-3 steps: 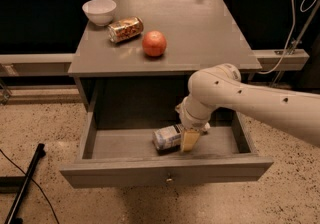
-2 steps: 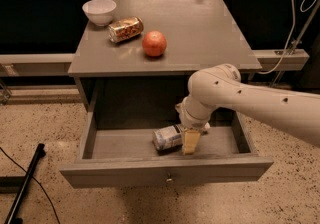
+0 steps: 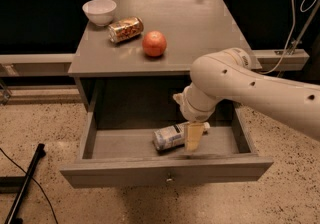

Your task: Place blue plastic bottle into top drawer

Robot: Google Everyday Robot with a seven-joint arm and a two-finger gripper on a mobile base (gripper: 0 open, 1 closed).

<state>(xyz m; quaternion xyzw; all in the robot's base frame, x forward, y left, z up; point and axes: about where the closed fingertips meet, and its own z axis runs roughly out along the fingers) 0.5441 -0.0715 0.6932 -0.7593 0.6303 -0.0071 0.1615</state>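
The blue plastic bottle [image 3: 169, 137] lies on its side on the floor of the open top drawer [image 3: 165, 170], white cap pointing right. My gripper [image 3: 191, 140] reaches down into the drawer from the right and sits at the bottle's cap end, partly in front of it. The white arm [image 3: 235, 85] hides the wrist and the back of the gripper. The drawer is pulled well out of the grey cabinet, and its small round knob [image 3: 170, 179] shows on the front panel.
On the cabinet top [image 3: 200, 23] stand a white bowl [image 3: 99, 11], a gold-patterned can [image 3: 125, 29] on its side and a red apple [image 3: 154, 43]. A black pole [image 3: 22, 188] lies on the speckled floor at the left. Cables hang at the right.
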